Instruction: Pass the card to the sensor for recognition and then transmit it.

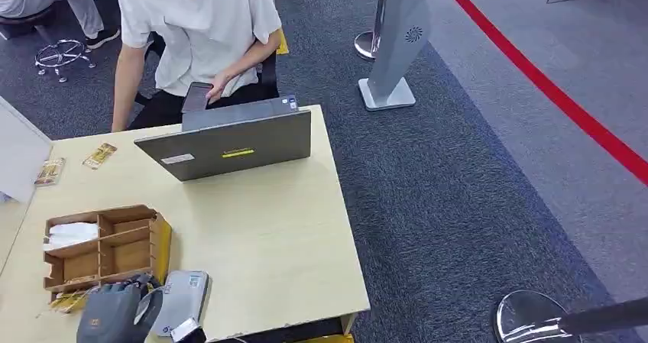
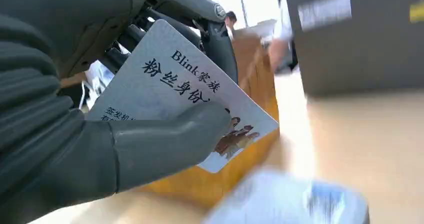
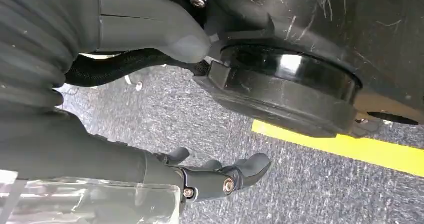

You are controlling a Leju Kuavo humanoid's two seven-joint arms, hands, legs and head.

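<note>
In the left wrist view my left hand (image 2: 105, 134) pinches a white card (image 2: 185, 92) printed with "Blink" and dark characters, thumb on its face and fingers behind it. In the head view the same hand (image 1: 115, 312) sits at the table's near left corner, over a flat grey-white sensor box (image 1: 183, 296). The sensor (image 2: 285, 199) shows as a pale blur just beyond the card. My right hand (image 3: 125, 159) hangs beside my body above the carpet, fingers (image 3: 225, 176) apart and holding nothing.
A wooden divided box (image 1: 103, 247) stands just past my left hand. A grey laptop (image 1: 229, 144) sits at the table's (image 1: 275, 236) far edge, and a person in a white shirt (image 1: 199, 30) sits behind it with a phone. Two small packets (image 1: 99, 156) lie far left.
</note>
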